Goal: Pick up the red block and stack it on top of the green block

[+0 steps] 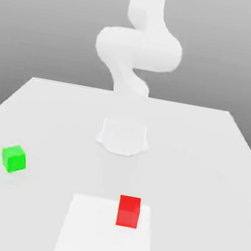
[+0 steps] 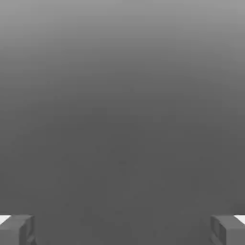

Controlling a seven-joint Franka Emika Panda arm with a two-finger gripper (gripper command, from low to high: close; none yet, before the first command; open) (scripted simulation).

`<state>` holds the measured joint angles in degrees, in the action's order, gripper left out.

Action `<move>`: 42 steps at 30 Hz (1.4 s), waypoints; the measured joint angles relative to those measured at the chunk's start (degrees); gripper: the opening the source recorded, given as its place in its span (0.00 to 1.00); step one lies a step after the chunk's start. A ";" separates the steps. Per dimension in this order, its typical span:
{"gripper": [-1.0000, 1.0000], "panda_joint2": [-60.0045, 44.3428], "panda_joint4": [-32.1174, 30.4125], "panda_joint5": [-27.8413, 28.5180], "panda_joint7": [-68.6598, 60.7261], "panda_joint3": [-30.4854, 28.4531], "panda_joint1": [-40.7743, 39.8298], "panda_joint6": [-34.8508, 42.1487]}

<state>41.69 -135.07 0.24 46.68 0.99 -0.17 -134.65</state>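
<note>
Standing wide apart, the gripper's (image 2: 122, 230) two fingers showed in the hand view with nothing pinched between them, only a smooth grey backdrop (image 2: 122, 119) beyond. In the exterior view, the red block (image 1: 128, 212) sat on the pale patch (image 1: 93, 238) of the table (image 1: 196, 163), near the patch's edge on the arm's side and towards the exterior view's right. Its front face was square to that view, and its top lay bare. The green block (image 1: 14, 159) rested directly on the table, off the patch, towards the exterior view's left and well apart from the red one. It was turned at an angle, and its top was bare too; the two had not been stacked. The arm (image 1: 140, 46) rose from its base (image 1: 123, 138), which stood behind both blocks, and its upper part ran out past the top of the exterior view.
</note>
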 joint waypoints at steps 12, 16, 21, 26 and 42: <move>0.50 -24.28 -18.03 0.80 4.45 3.88 -0.15 -16.29; 0.50 -33.71 -24.65 0.09 5.39 4.47 0.64 -22.55; 0.50 -45.00 -27.29 0.95 6.86 4.36 1.15 -31.23; 0.00 -53.15 -26.27 3.50 8.70 1.62 3.31 -38.16; 0.00 -38.40 -28.18 0.68 0.07 -0.68 -2.18 -25.37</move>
<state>3.29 -163.24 0.91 46.76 0.31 -2.36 -160.02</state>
